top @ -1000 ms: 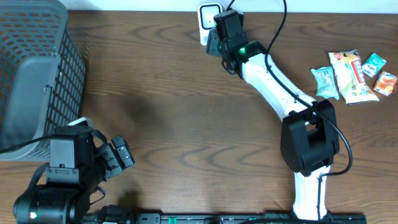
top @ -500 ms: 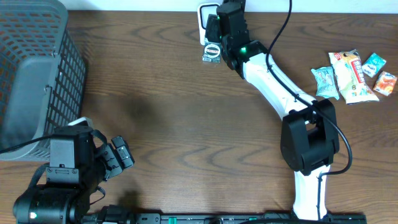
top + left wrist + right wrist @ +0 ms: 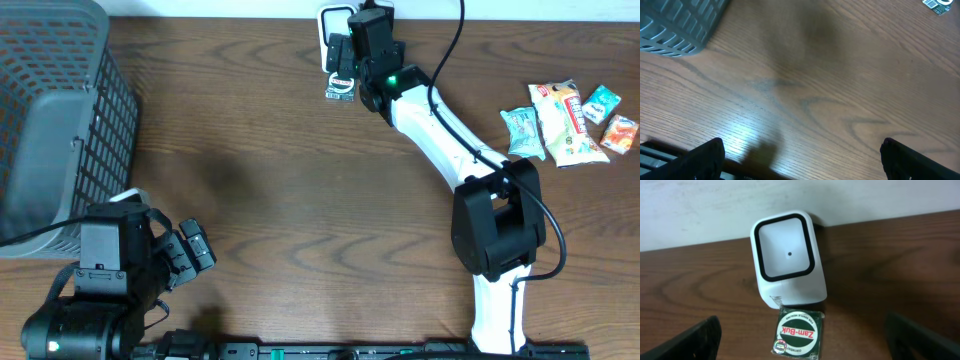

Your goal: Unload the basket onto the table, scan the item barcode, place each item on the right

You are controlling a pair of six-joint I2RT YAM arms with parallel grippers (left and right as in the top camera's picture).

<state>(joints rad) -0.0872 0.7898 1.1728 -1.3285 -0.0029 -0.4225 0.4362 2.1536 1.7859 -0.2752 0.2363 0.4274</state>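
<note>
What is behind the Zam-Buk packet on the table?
A white barcode scanner stands right behind the Zam-Buk packet, with a pale wall beyond. The packet's underside faces the table, so any barcode there is hidden.

The desk [image 3: 280, 150] is brown wood with darker wavy lines. At 12 o'clock the scanner [image 3: 787, 260] is white, with a black frame round a pale window and one tiny dark dot. The little pack [image 3: 796, 332] has a round label: white middle, red letters, green ring. At 10 o'clock the basket [image 3: 50, 110] is grey with a grid pattern. At 2 o'clock the snack packs [image 3: 565, 120] are blue-green, white with red, and orange
</note>
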